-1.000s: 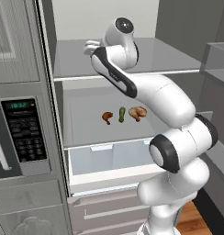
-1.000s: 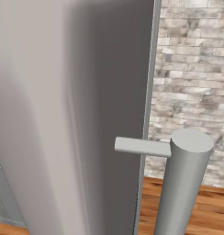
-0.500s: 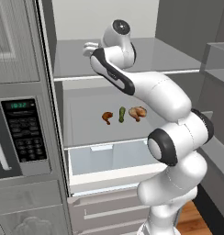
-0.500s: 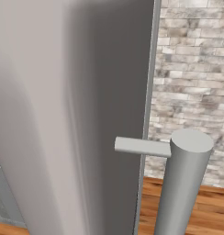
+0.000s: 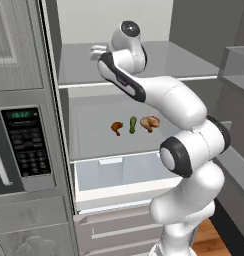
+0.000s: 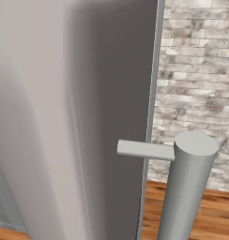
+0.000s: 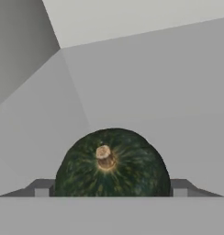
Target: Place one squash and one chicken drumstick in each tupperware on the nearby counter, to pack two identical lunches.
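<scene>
Fridge: tall open grey refrigerator across the middle of the left base view, pale inside, with a glass upper shelf and a second shelf under it.
Door: broad grey fridge door over the left and centre of the right base view, with a thick grey cylindrical handle at lower right; brick wall behind at right.
Drawer: pale open crisper drawer below centre in the left base view.
Microwave: dark panel with a keypad at the left edge of the left base view.
Arm: white, rising from lower right in the left base view and reaching up-left onto the upper shelf.
Round squash: dark green ball-shaped squash with a tan stem stub, bottom centre of the hand view, resting on the grey shelf.
Gripper: gripper with its two dark fingertips standing one at each side of the round squash, just beside its flanks; whether they press it I cannot tell.
Large drumstick: plump golden-tan chicken drumstick, centre of the left base view, on the lower shelf.
Small drumstick: reddish-brown chicken drumstick, left of it.
Zucchini: small elongated green squash, between the two drumsticks.
</scene>
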